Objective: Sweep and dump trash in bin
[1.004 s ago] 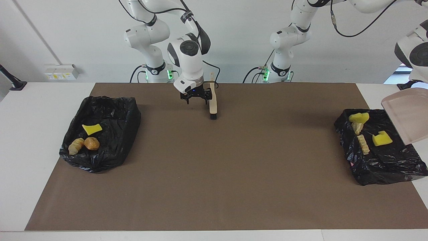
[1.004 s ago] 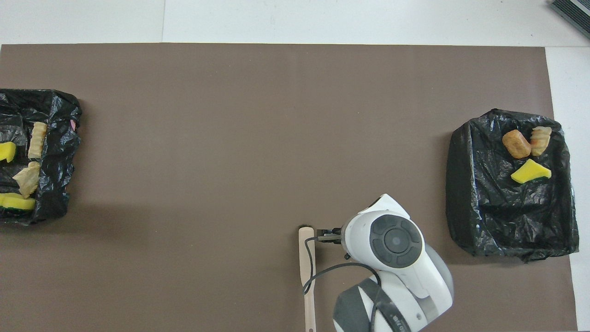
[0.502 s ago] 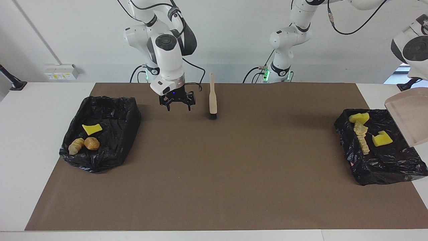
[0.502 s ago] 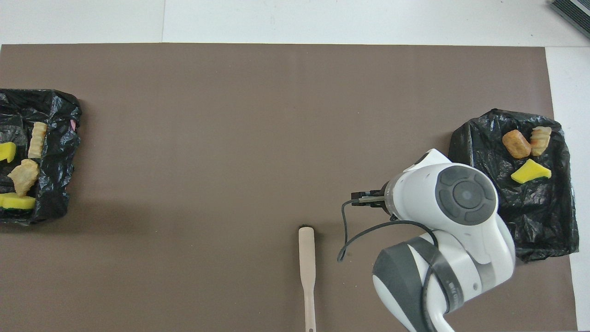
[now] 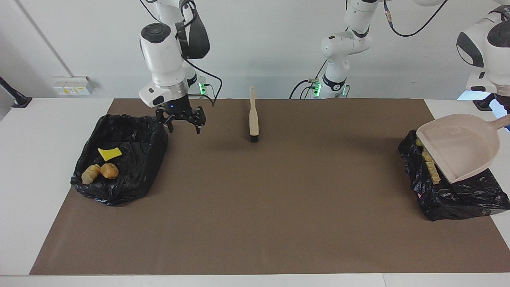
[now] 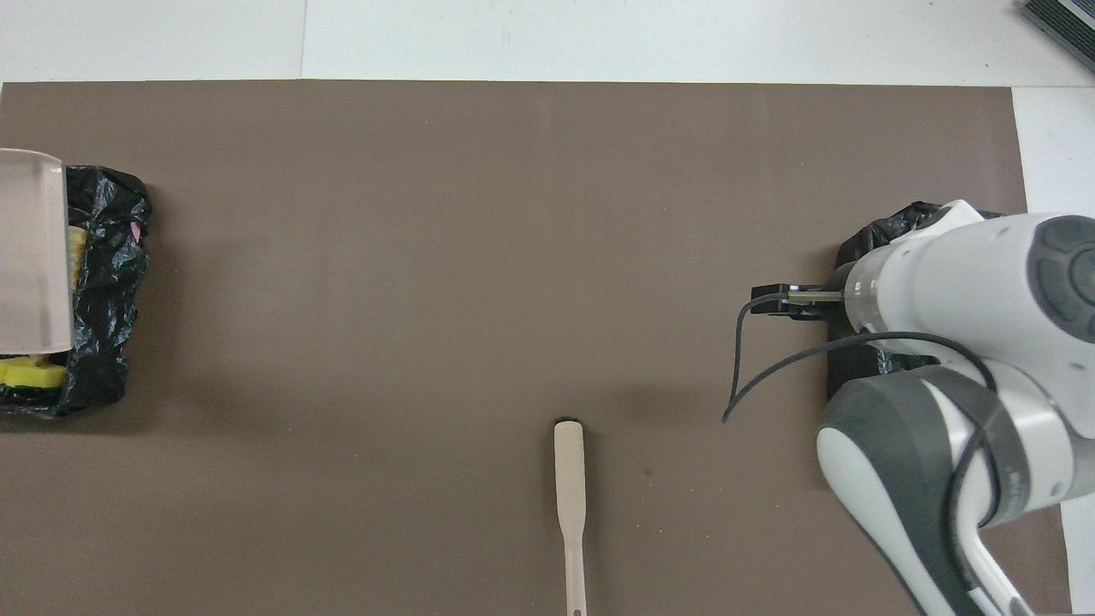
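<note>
The beige brush (image 5: 253, 115) lies on the brown mat (image 5: 279, 199) near the robots, also in the overhead view (image 6: 569, 479). My right gripper (image 5: 181, 121) is open and empty, over the mat beside the black-lined bin (image 5: 131, 163) at the right arm's end. That bin holds a yellow bit (image 5: 109, 153) and two tan lumps (image 5: 99, 172) of trash. My left gripper (image 5: 505, 117), at the view's edge, holds the pink dustpan (image 5: 458, 145) by its handle over the other black-lined bin (image 5: 458, 195). The dustpan hides most of the trash there; a tan lump (image 5: 432, 167) and a yellow bit (image 6: 30, 374) show.
White table (image 5: 40, 139) borders the mat at both ends. In the overhead view the right arm (image 6: 984, 342) covers most of its bin (image 6: 890, 224), and the dustpan (image 6: 32, 248) covers much of the other bin (image 6: 107, 282).
My right gripper left the brush on the mat and moved up and toward the bin at its end. The dustpan swung in and levelled over the other bin, covering most of its trash.
</note>
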Robot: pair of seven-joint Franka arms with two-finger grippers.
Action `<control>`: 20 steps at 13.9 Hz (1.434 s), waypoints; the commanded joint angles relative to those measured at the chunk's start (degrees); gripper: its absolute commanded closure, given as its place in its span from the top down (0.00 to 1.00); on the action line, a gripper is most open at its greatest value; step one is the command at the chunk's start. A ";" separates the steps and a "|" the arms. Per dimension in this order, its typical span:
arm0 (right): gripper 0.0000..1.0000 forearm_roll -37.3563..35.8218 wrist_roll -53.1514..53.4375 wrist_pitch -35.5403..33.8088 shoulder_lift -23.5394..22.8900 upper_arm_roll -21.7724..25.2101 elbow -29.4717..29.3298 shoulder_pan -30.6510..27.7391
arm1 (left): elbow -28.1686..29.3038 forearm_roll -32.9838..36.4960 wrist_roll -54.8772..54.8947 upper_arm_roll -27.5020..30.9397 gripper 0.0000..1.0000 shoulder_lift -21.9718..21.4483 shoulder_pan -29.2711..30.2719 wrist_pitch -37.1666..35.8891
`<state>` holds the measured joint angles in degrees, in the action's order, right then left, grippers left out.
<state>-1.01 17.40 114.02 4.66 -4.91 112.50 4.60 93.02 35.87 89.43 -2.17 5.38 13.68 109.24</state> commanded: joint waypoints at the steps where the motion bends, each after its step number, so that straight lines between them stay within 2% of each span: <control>1: 1.00 -0.75 -2.97 -6.49 -0.01 2.87 -5.24 -0.38 | 2.33 -7.53 -2.67 0.67 0.00 -1.42 -0.94 -1.40; 2: 1.00 -0.75 -5.16 -9.22 0.17 4.37 -7.27 0.05 | 3.38 -9.91 -5.99 0.67 0.00 -1.69 -1.11 -2.45; 5: 1.00 -0.58 -11.41 -15.56 0.17 8.86 -12.64 0.06 | 6.20 -10.99 -14.86 0.67 0.00 -1.78 -4.98 -3.51; 11: 1.00 -0.75 -19.68 -29.53 0.17 14.31 -23.97 0.06 | 12.27 -18.88 -40.53 0.58 0.00 -2.83 -11.82 -3.69; 13: 1.00 -1.02 -22.22 -32.53 0.26 15.80 -25.39 -0.21 | 13.85 -21.79 -48.61 0.58 0.00 -3.71 -14.28 -3.69; 15: 1.00 -2.06 -22.50 -32.72 0.61 15.29 -26.45 -0.12 | 14.03 -26.35 -60.02 0.58 0.00 -3.27 -17.27 -4.30; 17: 1.00 -2.86 -21.98 -32.46 1.66 14.32 -24.09 -0.03 | 13.94 -28.74 -70.23 0.58 0.00 -2.31 -21.66 -3.34; 20: 1.00 -2.60 -22.59 -32.19 1.66 14.32 -23.38 -0.99 | 13.68 -32.78 -79.30 0.58 0.00 -1.17 -27.11 -2.20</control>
<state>-2.36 -3.69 82.13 5.66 9.87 87.88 4.68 105.75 5.24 15.49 -2.73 4.42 -9.91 105.60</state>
